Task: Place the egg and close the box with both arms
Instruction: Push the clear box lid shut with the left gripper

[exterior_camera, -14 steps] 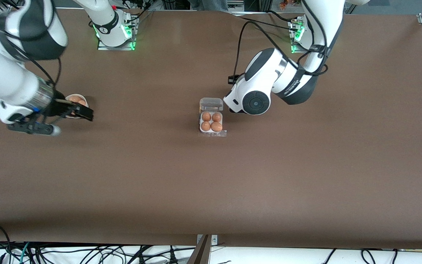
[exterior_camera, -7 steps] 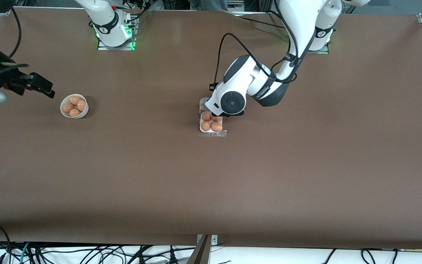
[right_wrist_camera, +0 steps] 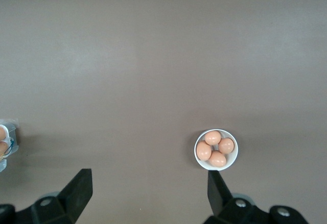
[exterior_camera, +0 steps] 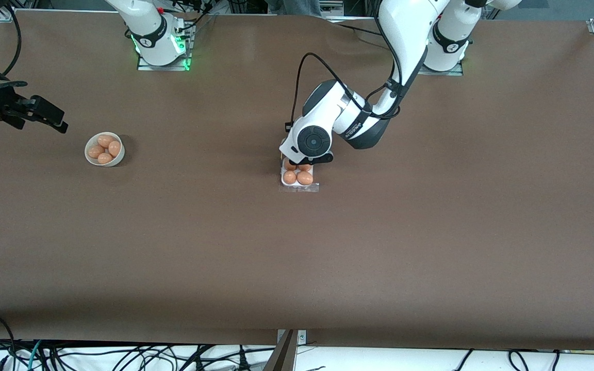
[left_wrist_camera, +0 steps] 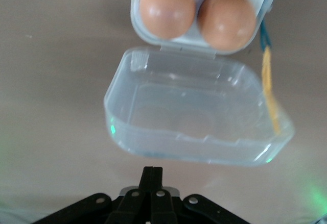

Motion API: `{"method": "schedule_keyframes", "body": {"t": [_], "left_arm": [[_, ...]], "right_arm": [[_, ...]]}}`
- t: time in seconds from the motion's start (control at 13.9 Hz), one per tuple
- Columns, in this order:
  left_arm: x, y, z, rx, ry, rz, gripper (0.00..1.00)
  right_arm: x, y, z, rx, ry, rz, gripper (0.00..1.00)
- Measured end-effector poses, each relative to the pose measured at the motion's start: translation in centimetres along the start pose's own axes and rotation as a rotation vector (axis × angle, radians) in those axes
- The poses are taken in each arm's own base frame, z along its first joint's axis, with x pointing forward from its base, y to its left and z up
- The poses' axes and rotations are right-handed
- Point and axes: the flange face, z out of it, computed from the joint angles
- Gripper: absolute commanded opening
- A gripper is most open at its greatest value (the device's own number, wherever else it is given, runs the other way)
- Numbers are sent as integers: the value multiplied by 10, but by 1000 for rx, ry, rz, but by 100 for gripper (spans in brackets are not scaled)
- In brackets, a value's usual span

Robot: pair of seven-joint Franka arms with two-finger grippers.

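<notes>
Brown tabletop (exterior_camera: 431, 232) carries the box (exterior_camera: 298, 178) at mid-table with four eggs in its cells, its clear lid (left_wrist_camera: 199, 114) swung open and lying flat. Over that lid hangs the left gripper (left_wrist_camera: 152, 175), fingers pressed together and empty. Near the right arm's end, the right gripper (right_wrist_camera: 148, 191) spreads wide, high above the white bowl (exterior_camera: 104, 149) of eggs.

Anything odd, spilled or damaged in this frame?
Nothing stands out. The box sits flat with four whole eggs, its lid lying open under the shut left gripper. The bowl holds four eggs; none lie loose. The open right gripper waits high up.
</notes>
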Motion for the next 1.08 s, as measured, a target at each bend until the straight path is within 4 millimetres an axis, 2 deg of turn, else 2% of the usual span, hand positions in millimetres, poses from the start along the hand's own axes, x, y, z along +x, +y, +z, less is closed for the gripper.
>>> {"method": "schedule_keyframes", "body": {"t": [0.29, 0.65, 1.08], "left_arm": [[5, 3, -11, -38, 42, -22, 1], [22, 0, -48, -113, 135, -44, 3], [35, -8, -70, -147, 188, -68, 8]], "right_arm": [[2, -2, 5, 0, -1, -3, 100], [2, -3, 5, 0, 0, -5, 100], [2, -3, 5, 0, 1, -5, 100]]}}
